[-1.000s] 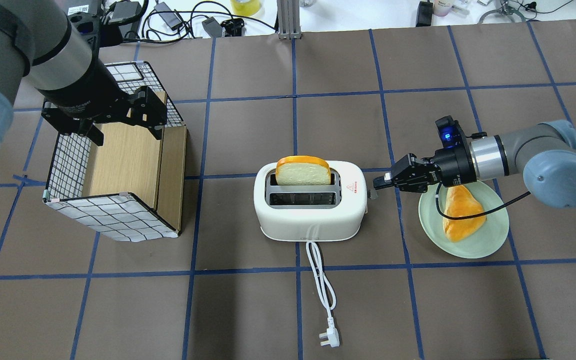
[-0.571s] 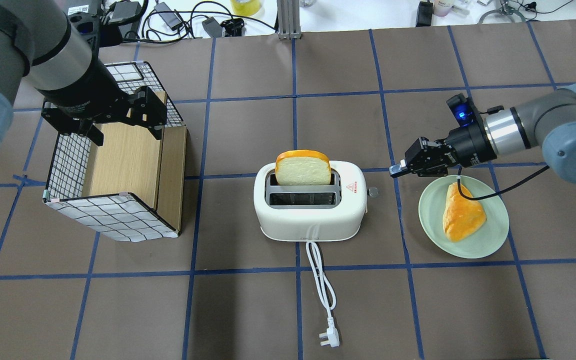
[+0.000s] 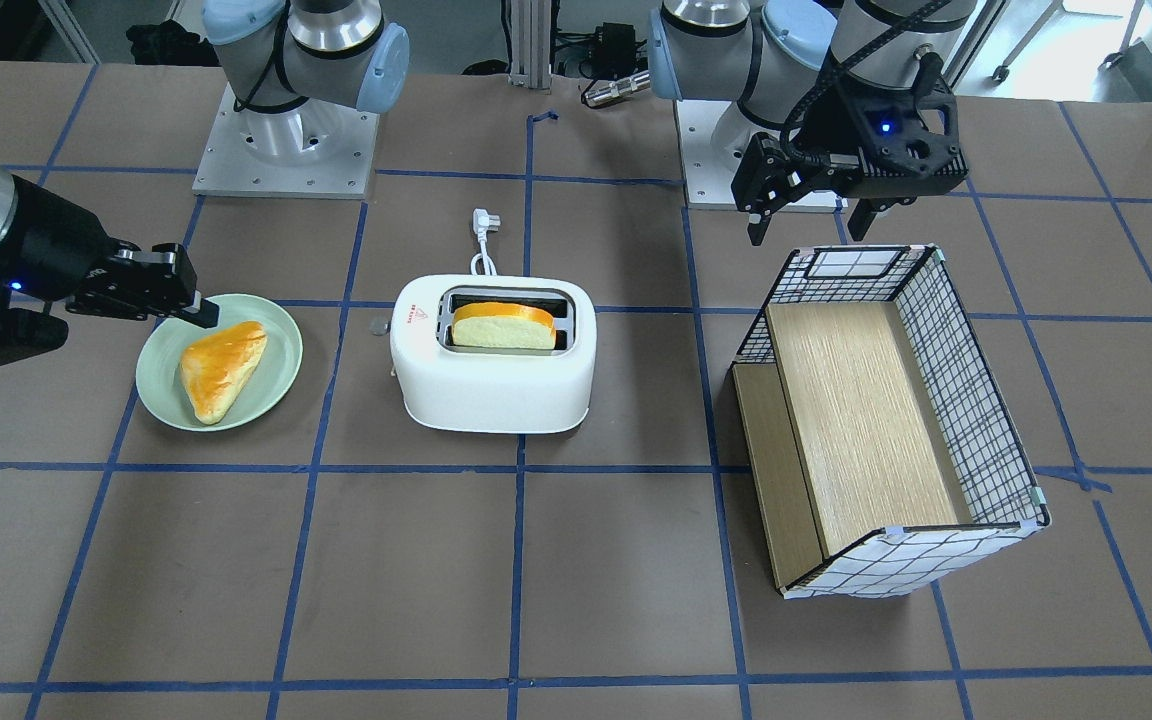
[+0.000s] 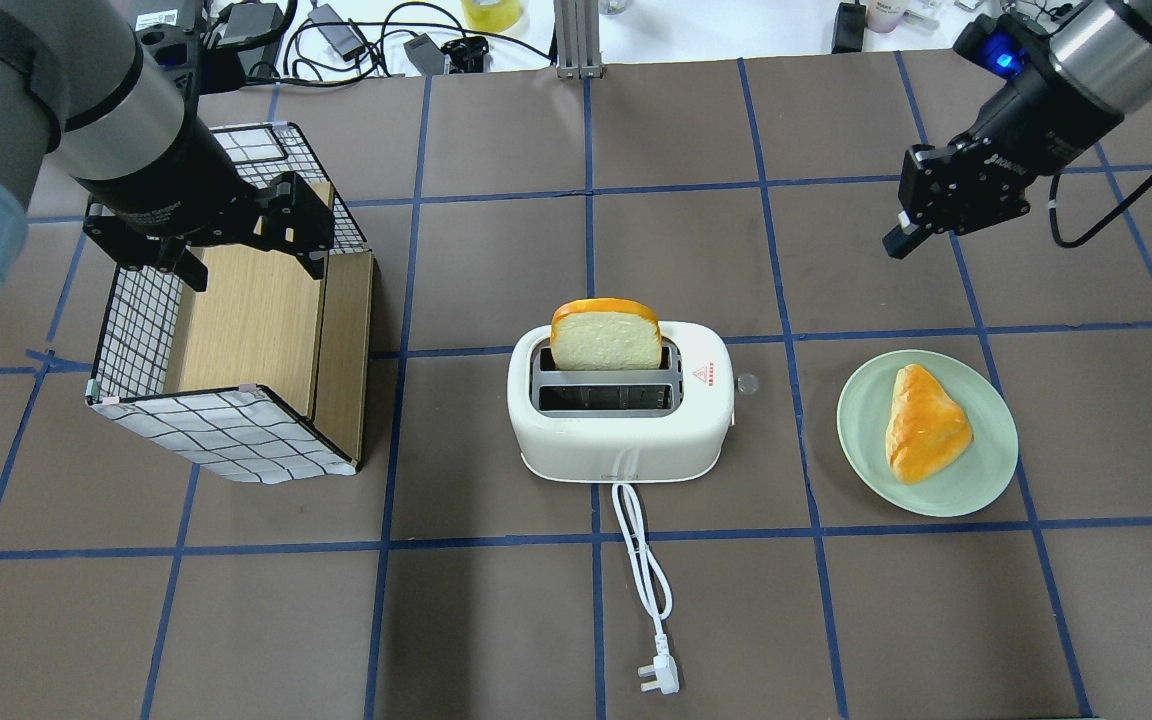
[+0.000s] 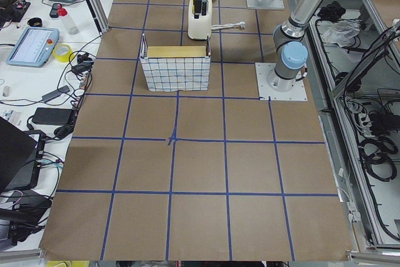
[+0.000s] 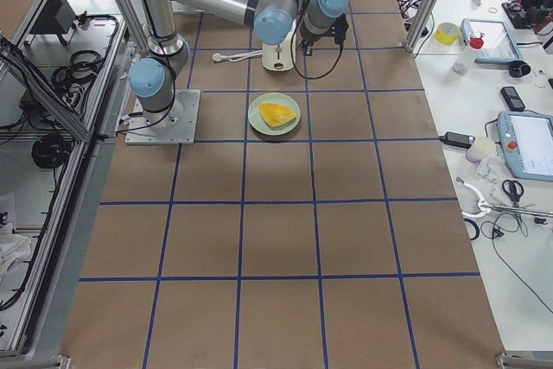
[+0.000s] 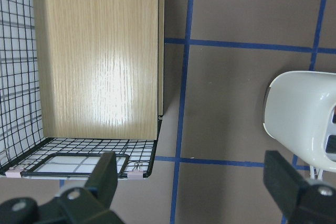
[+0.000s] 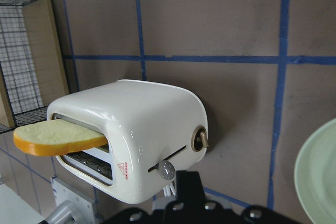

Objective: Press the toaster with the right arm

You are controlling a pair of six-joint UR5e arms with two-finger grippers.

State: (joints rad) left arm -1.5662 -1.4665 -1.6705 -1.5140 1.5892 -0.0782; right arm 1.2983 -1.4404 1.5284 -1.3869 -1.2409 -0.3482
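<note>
**A:** Where's the toaster relative to the right gripper?

**B:** Toaster (image 4: 626,430) sits mid-table, upright, slots up. Right gripper (image 4: 901,240) hangs off the table on the far side of the plate (image 4: 986,470), fingers pinched together on nothing. From there the toaster lies back toward the robot and to its left.

**A:** Long axis?

**B:** It runs left-right across the table. The lever (image 4: 744,381) sticks out of the end face on the right arm's side, toward the plate. The cord leaves the long face nearest the robot.

**A:** Pressed yet?

**B:** I'd say no. The lever looks near the top of its slot (bread (image 4: 606,340) stands proud of the far slot).

**A:** Left arm?

**B:** Left gripper (image 4: 251,262) hangs over the basket (image 4: 226,435), jaws spread wide, empty. It's off the toaster's blank end, so only the right gripper faces the lever.

**A:** So the approach?

**B:** My read: get above the lever end, then push straight down along the slot.
</note>
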